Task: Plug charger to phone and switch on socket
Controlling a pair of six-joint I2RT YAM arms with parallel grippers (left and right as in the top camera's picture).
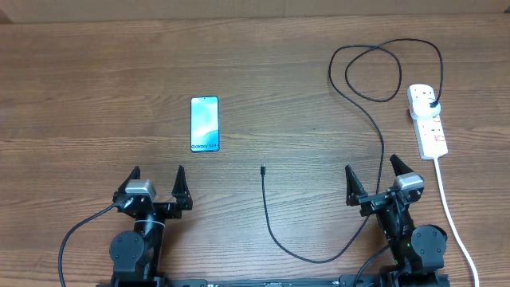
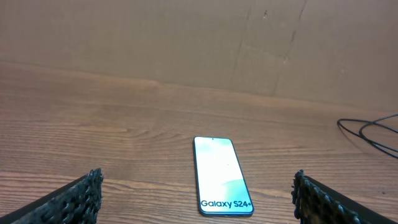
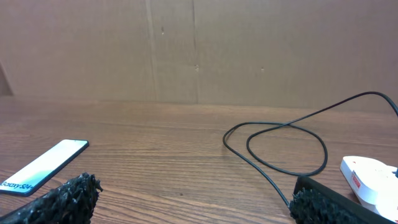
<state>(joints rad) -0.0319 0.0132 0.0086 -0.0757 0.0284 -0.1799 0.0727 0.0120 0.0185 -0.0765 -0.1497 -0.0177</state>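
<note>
The phone (image 1: 205, 123) lies flat on the wooden table, screen up, text end toward me; it also shows in the left wrist view (image 2: 222, 176) and the right wrist view (image 3: 43, 167). The charger cable (image 1: 374, 127) loops at the back right, its white adapter (image 1: 430, 102) plugged into the white socket strip (image 1: 428, 121), and its plug tip (image 1: 262, 168) lies loose mid-table. The cable loop shows in the right wrist view (image 3: 280, 140), with the socket (image 3: 373, 177) at right. My left gripper (image 1: 158, 177) is open and empty near the front, short of the phone. My right gripper (image 1: 373, 174) is open and empty.
The socket's thick white cord (image 1: 454, 215) runs down the right side past my right arm. The black cable curves along the table front between the two arms (image 1: 303, 253). A cardboard wall (image 2: 186, 37) stands behind the table.
</note>
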